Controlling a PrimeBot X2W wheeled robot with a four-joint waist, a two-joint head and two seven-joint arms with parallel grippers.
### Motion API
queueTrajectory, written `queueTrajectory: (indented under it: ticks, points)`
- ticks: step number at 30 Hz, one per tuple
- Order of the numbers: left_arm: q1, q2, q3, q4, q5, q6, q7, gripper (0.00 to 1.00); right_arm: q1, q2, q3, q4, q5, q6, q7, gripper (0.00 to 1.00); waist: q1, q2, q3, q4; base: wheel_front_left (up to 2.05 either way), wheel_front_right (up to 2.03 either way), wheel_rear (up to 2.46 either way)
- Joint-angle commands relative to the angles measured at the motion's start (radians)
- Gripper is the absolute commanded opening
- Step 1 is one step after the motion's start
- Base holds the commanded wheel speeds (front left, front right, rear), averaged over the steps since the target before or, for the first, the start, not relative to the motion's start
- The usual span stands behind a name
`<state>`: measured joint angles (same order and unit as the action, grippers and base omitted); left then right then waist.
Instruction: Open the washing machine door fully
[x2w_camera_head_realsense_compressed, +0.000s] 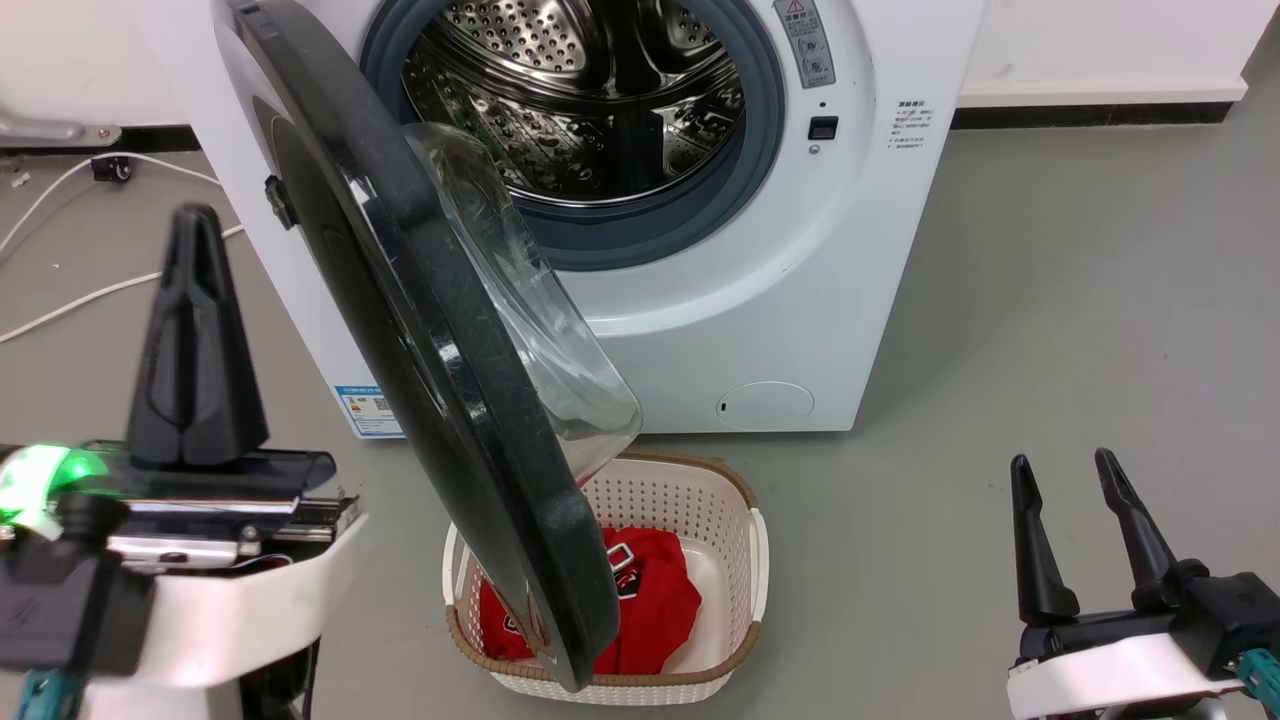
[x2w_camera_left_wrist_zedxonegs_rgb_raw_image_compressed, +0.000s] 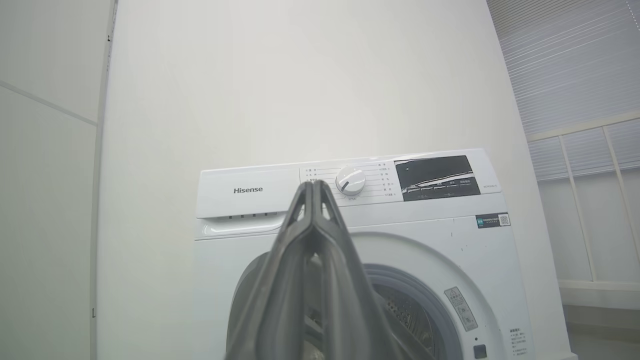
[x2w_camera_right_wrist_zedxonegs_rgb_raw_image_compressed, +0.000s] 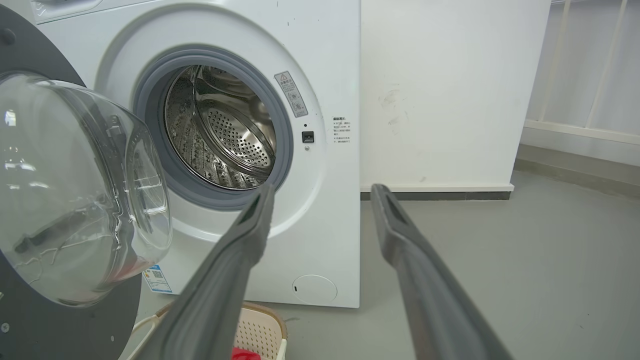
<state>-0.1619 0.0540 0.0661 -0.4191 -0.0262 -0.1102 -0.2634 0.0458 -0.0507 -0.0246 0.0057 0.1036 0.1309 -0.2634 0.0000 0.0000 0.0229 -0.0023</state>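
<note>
The white washing machine (x2w_camera_head_realsense_compressed: 780, 300) stands ahead with its steel drum (x2w_camera_head_realsense_compressed: 580, 90) exposed. Its round black door (x2w_camera_head_realsense_compressed: 440, 340) hangs swung out on the left hinge, roughly edge-on to me, the clear glass bowl (x2w_camera_head_realsense_compressed: 520, 300) bulging toward the opening. In the right wrist view the door (x2w_camera_right_wrist_zedxonegs_rgb_raw_image_compressed: 30, 55) and its bowl (x2w_camera_right_wrist_zedxonegs_rgb_raw_image_compressed: 75, 190) sit at the left. My left gripper (x2w_camera_head_realsense_compressed: 197, 225) is shut, to the left of the door and apart from it; in its own view the gripper (x2w_camera_left_wrist_zedxonegs_rgb_raw_image_compressed: 312, 185) points at the machine's control panel. My right gripper (x2w_camera_head_realsense_compressed: 1063, 465) is open at the lower right, holding nothing.
A cream perforated laundry basket (x2w_camera_head_realsense_compressed: 730, 500) with red clothing (x2w_camera_head_realsense_compressed: 650, 590) sits on the grey floor under the door's lower edge. White cables (x2w_camera_head_realsense_compressed: 90, 290) trail on the floor at the left. Open floor lies to the machine's right, with a wall behind.
</note>
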Motion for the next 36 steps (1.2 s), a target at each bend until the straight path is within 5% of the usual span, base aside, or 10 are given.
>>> queueTrajectory:
  ticks: [1, 11, 22, 29, 36]
  points:
    - [-0.015, 0.005, -0.004, -0.029, 0.01, 0.003, -0.001, 0.0, 0.009, 0.001, 0.001, 0.003, 0.005, 0.0, -0.001, 1.0, 0.0, 0.0, -0.001, -0.001, 0.0, 0.0, 0.0]
    - [0.02, 0.011, -0.156, -0.177, 0.015, -0.011, -0.001, 0.0, 0.02, 0.001, 0.004, 0.011, 0.019, 0.0, -0.001, 1.0, 0.0, 0.0, -0.013, -0.011, 0.0, 0.0, 0.0]
    - [0.205, 0.035, -0.441, 0.022, -0.08, -0.02, 0.09, 0.0, 0.016, 0.001, 0.012, 0.022, 0.032, 0.0, -0.001, 1.0, 0.0, 0.0, -0.007, -0.007, 0.0, 0.0, 0.0]
    - [0.268, 0.05, -0.52, 0.173, -0.126, -0.02, 0.204, 0.0, 0.001, 0.001, 0.023, 0.031, 0.041, 0.0, -0.001, 1.0, 0.0, 0.0, 0.008, -0.001, 0.0, 0.0, 0.0]
    - [0.211, 0.032, -0.538, 0.305, -0.109, 0.0, 0.184, 0.0, -0.018, 0.001, 0.033, 0.038, 0.05, 0.0, -0.001, 1.0, 0.0, 0.0, 0.026, -0.002, 0.0, 0.0, 0.0]
